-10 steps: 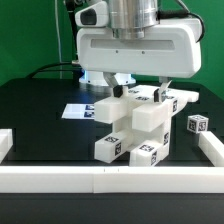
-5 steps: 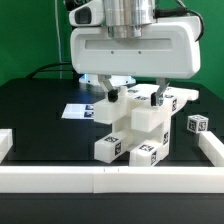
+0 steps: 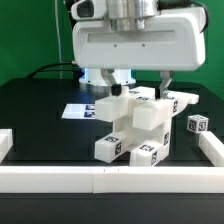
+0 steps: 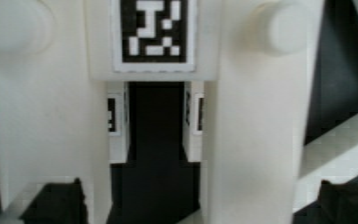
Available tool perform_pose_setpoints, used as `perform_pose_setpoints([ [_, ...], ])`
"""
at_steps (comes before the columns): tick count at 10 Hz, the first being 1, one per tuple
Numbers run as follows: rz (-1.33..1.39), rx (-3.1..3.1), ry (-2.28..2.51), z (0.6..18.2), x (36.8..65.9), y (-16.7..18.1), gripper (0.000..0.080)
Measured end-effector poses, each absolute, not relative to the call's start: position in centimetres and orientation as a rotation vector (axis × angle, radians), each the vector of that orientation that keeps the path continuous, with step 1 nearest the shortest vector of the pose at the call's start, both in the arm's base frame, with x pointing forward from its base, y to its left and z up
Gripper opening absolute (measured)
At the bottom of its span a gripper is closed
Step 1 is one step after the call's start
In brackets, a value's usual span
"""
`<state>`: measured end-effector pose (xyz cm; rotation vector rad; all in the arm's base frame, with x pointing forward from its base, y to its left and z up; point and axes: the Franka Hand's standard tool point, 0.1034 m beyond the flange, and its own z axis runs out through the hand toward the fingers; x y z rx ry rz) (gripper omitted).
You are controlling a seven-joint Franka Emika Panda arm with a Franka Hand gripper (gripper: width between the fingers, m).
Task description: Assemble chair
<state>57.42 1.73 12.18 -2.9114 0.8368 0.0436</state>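
- While the fingers (image 3: pixel 165 84) hang below their broad white housing (image 3: pixel 135 45), they are spread wide and pinch nothing. One stands on each side of the topmost part of the chair. Whether either tip touches the plastic cannot be told.
- Directly beneath them the chair (image 3: pixel 135 122) stands near the middle of the black counter (image 3: pixel 40 125). It is a stepped cluster of chunky matte white blocks, joined together. Small black-and-white square tags sit on the faces turned toward the camera.
- Seen from the wrist, a white part of the chair fills the picture and bears one large tag (image 4: pixel 155 30). A narrow dark slot (image 4: pixel 155 140) runs away from that tag between two pale uprights. The fingertips themselves show at the bottom left and bottom right there.
- Just behind the chair, toward the exterior view's left, the marker board (image 3: pixel 78 108) lies flat on the counter.
- On the exterior view's right a loose cube (image 3: pixel 197 125) with a tag on its face sits apart from the chair, near the side wall.
- Along the near edge of the counter runs a low white rail (image 3: pixel 110 178), with a raised white end piece at each side.
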Motion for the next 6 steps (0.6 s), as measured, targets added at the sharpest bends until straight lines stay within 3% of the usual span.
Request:
perform_pose_setpoints([
  [4, 0.039, -2.875, 0.887, 14.3, 56.5, 3.7, 0.0648],
  [6, 0.043, -2.868, 0.911, 14.0, 55.2, 5.6, 0.0648],
])
